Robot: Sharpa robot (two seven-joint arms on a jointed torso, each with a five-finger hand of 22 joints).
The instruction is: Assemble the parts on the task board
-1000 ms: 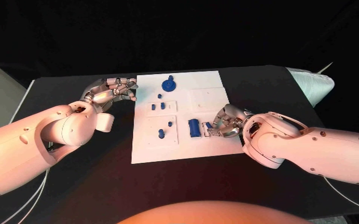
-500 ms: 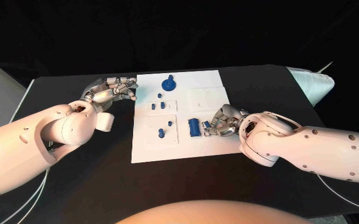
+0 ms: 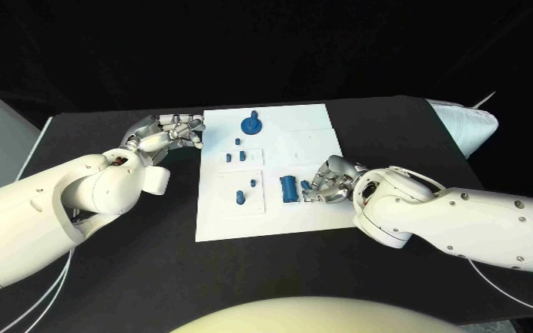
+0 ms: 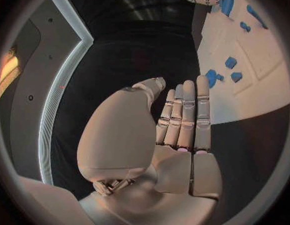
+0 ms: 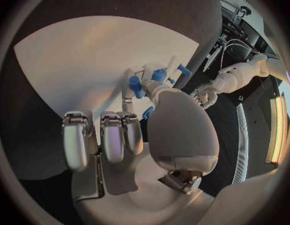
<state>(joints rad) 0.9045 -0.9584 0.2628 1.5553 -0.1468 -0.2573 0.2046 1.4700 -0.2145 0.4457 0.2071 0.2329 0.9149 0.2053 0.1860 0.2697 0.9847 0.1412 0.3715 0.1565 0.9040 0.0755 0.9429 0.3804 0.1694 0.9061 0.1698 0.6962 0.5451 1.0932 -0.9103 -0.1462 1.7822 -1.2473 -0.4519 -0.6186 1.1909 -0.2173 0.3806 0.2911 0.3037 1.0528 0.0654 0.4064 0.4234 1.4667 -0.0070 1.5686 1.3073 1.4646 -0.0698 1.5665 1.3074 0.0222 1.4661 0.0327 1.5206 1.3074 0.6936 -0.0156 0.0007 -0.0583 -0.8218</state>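
The white task board [image 3: 291, 217] lies mid-table, also seen as the board [image 4: 257, 60] and the board [image 5: 89, 55]. A round blue part [image 3: 253, 125] stands at its far edge, with several small blue pieces [image 3: 239, 196] on its left half. A blue cylinder [image 3: 289, 187] lies near the middle. My right hand [image 3: 330, 179] hovers over the board just right of it. It pinches a small blue peg [image 5: 135, 86] between thumb and a fingertip, the other fingers [image 5: 101, 135] curled. My left hand [image 3: 166, 134] hovers at the board's left edge. Its fingers [image 4: 185, 110] are partly curled and it holds nothing.
A pale bundle [image 3: 467, 125] sits at the table's far right corner. Black table [image 3: 122, 264] stretches in front of and to the left of the board. My right forearm [image 3: 444, 217] reaches over the table right of the board.
My right hand has edged slightly left, toward the blue cylinder. The left hand has stayed where it was.
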